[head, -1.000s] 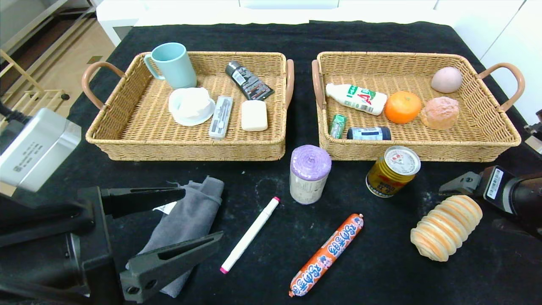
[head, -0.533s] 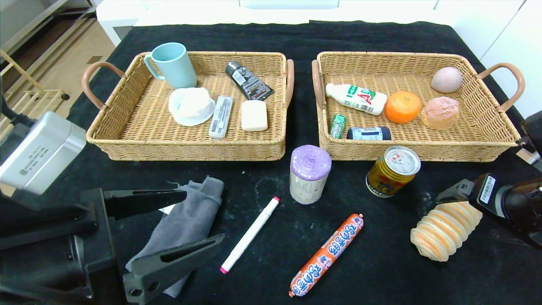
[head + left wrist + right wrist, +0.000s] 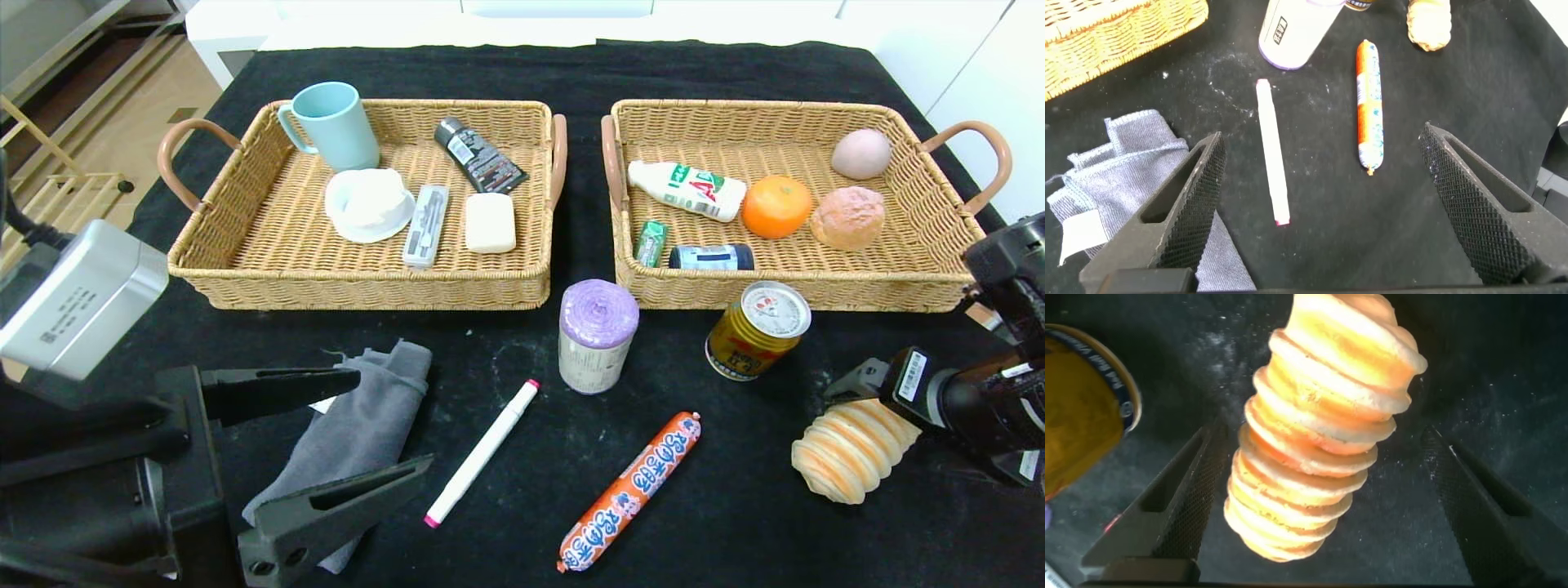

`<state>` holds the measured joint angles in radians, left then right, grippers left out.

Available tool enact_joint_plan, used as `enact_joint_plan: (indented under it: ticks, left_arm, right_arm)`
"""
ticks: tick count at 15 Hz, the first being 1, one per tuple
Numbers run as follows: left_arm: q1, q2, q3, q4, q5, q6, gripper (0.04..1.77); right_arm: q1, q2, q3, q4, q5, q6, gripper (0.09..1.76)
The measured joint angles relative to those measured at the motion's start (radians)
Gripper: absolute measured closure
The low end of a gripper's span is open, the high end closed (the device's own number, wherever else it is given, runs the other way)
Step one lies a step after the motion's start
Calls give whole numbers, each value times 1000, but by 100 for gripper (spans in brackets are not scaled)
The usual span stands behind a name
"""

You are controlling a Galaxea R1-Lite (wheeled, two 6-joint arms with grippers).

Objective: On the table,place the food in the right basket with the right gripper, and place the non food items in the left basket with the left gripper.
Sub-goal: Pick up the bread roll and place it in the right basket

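Head view: one ridged, golden spiral bread roll (image 3: 857, 449) lies on the black table (image 3: 735, 531) near its right edge, in front of the right basket (image 3: 804, 282), the right gripper (image 3: 878, 396) over its far end. Two baskets.

Left wrist view: the left gripper (image 3: 1323, 196) gapes above one marker (image 3: 1271, 151), one grey cloth (image 3: 1118, 184) beside it.

Right wrist view: the roll sits between spread fingers (image 3: 1180, 498), one can (image 3: 1082, 408) beside.

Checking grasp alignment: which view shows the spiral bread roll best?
Right wrist view: the spiral bread roll fills the frame between the open right gripper fingers. Head view shows it whole but partly behind that gripper. Left wrist view catches only one end at the frame edge.
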<state>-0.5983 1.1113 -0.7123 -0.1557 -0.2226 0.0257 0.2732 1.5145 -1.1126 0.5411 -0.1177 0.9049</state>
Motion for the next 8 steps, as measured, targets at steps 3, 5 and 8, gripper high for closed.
enact_joint_plan:
  ticks: [3,5,8]
  left_arm:
    - [-1,0,0,2,0,0,9]
    - [-1,0,0,2,0,0,9]
    - [-1,-1,1,2,0,0,9]
  right_arm:
    - [1,6,4,-2,0,0,14]
    - [2,6,5,-3,20,0,14]
    - [2,7,5,-7,27,0,14]
